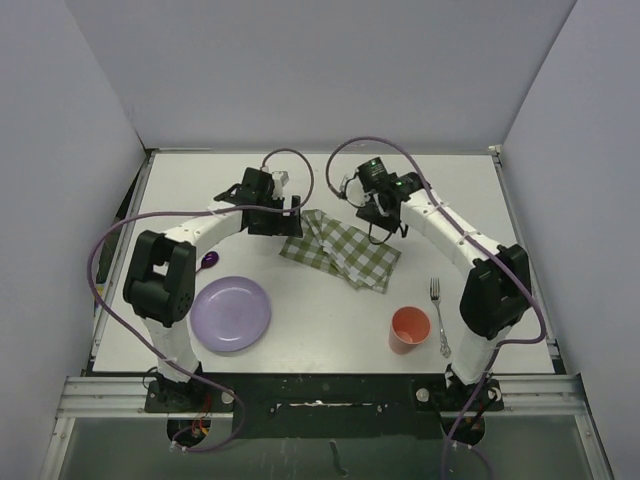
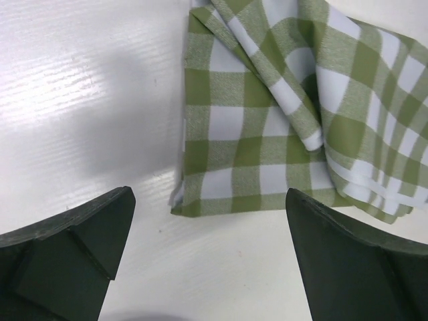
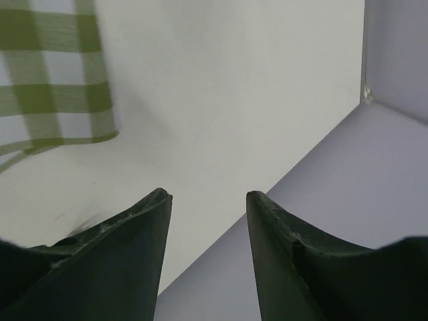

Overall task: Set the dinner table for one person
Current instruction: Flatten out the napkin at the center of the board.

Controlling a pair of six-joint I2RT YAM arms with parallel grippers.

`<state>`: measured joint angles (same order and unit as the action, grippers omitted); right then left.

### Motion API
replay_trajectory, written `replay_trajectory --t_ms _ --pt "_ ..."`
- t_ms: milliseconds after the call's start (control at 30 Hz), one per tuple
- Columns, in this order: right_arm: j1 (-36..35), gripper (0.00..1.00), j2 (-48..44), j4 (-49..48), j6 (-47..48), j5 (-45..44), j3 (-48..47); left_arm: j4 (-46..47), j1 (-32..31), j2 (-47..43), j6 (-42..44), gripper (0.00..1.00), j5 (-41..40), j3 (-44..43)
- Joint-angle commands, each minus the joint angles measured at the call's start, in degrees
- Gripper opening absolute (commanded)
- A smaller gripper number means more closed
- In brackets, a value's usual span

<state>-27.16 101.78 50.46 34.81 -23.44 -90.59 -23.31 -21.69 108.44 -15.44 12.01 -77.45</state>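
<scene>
On the white surface (image 1: 320, 300), which filled the middle of the overhead view between grey walls, nothing looked like a finished place setting yet. Both arms reached to its far half. The left fingers (image 2: 73, 254) were spread wide above the near-left corner of the cloth and gripped nothing. The right fingers (image 3: 120, 254) stood apart with only bare surface and wall showing in the gap, the cloth's edge off to their left.

The green-and-white checked cloth (image 1: 342, 250) lay between the two arms, askew and rumpled, one fold doubled over on itself. The purple plate (image 1: 231, 313) sat near the left arm's base, well apart from the cloth. The orange cup (image 1: 410, 328) stood upright at the near right, with the fork (image 1: 438, 315) lying just beside it, tines pointing away. A small purple thing (image 1: 209, 260), perhaps a spoon, peeked out beside the left arm.

By my judgement the job was at an early stage: the cloth needed flattening and squaring, and plate, cup and cutlery had yet to be gathered around it.
</scene>
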Motion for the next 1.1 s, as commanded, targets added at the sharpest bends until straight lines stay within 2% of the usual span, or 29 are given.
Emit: replay_trajectory --t_ms 0,100,267,400,767,967,1067 --pt "-9.7 0.50 -1.9 3.9 -0.9 1.3 1.1 0.5 -1.2 -10.7 -4.8 0.98 -5.1 1.3" --pt "-15.8 0.51 -1.7 2.1 -2.1 0.6 4.4 -0.9 2.3 -15.5 -4.6 0.98 -11.9 3.3" --pt "-23.2 0.50 1.1 -2.4 -4.5 0.7 5.0 -4.1 10.3 -20.9 -2.7 0.98 -12.2 4.5" --pt "-23.7 0.50 3.4 -9.1 -6.6 -0.3 5.7 -6.6 11.9 -24.1 -0.7 0.98 -13.6 5.1" --pt "-24.7 0.50 12.7 -13.9 -16.4 5.4 5.6 -10.4 13.2 -30.6 1.2 0.98 -16.7 6.3" --pt "-26.2 0.50 13.3 -15.0 -15.8 5.1 6.5 -9.3 13.6 -32.4 1.7 0.98 -16.4 7.2" --pt "-26.1 0.50 12.3 -17.6 -12.9 1.0 7.7 -8.3 13.7 -33.6 1.8 0.98 -15.6 8.8"
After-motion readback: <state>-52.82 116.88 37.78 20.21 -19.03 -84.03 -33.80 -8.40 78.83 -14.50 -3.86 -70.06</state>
